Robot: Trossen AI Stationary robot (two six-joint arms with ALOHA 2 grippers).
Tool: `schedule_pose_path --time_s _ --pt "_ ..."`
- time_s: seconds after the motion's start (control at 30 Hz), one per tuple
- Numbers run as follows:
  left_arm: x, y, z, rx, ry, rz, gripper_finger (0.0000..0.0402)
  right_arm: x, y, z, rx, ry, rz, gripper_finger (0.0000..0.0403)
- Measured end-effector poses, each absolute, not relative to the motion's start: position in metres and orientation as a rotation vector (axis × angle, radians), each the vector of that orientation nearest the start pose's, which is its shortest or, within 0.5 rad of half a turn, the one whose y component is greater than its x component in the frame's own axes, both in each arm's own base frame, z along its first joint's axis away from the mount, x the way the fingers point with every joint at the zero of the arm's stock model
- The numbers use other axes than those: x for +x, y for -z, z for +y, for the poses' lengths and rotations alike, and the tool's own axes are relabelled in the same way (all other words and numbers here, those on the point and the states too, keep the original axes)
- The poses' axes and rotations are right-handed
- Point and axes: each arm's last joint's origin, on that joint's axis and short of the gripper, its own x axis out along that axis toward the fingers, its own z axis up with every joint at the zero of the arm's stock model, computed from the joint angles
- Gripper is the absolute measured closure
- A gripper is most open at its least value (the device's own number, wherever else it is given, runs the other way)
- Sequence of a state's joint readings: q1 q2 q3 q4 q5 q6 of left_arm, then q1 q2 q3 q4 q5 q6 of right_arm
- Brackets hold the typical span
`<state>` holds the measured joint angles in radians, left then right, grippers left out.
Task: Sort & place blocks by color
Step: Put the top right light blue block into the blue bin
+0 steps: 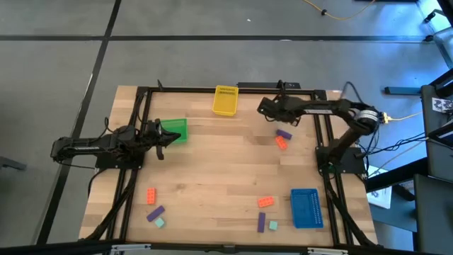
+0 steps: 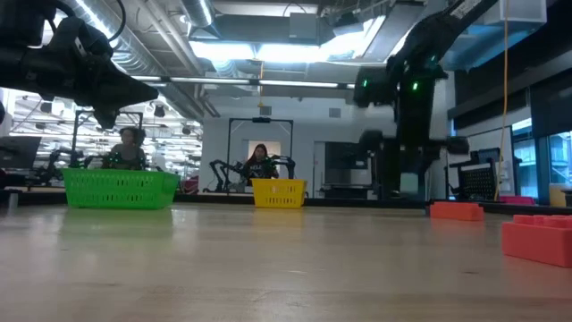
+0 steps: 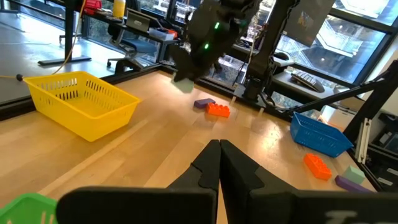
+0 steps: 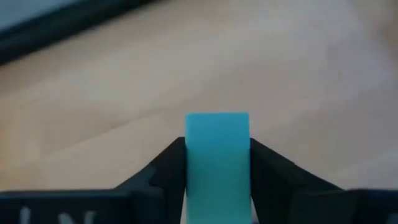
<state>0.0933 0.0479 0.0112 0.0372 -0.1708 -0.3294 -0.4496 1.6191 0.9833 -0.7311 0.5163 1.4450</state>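
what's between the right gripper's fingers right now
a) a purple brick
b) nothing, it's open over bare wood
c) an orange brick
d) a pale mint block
d: in the right wrist view the right gripper has its two dark fingers pressed against both sides of a pale mint block, above the wooden table.

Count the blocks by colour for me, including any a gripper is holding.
Orange-red blocks: 3
Purple blocks: 3
Mint blocks: 3, one gripped by the right gripper
Total: 9
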Motion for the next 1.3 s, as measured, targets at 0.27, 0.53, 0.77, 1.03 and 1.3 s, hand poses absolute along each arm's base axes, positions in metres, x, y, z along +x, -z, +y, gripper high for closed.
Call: schedule_pose_path --time_s 0.27,0.53,0.77,1.03,1.3 --pt "0.099 -0.167 0.014 -0.327 -0.262 -0.044 0.0401 0.227 -0.252 -0.123 0.708 1.23 0.627 0.0267" --pt "0.099 -0.167 0.014 -0.328 -0.262 -0.044 0.0401 0.208 -0.29 -0.09 0.519 0.78 0.621 0.0267" --pt "0.099 -0.167 0.014 -0.328 -0.262 -0.044 0.0401 0.204 -0.279 -0.052 0.504 0.336 0.32 0.0267" --pt "0.099 -0.167 0.014 -0.328 -0.262 -0.044 0.0401 0.203 -0.278 -0.036 0.452 0.101 -0.045 0.0267" --pt "0.099 -0.167 0.014 -0.328 -0.261 -0.044 0.0401 0.204 -0.278 -0.029 0.406 0.052 -0.034 0.0267"
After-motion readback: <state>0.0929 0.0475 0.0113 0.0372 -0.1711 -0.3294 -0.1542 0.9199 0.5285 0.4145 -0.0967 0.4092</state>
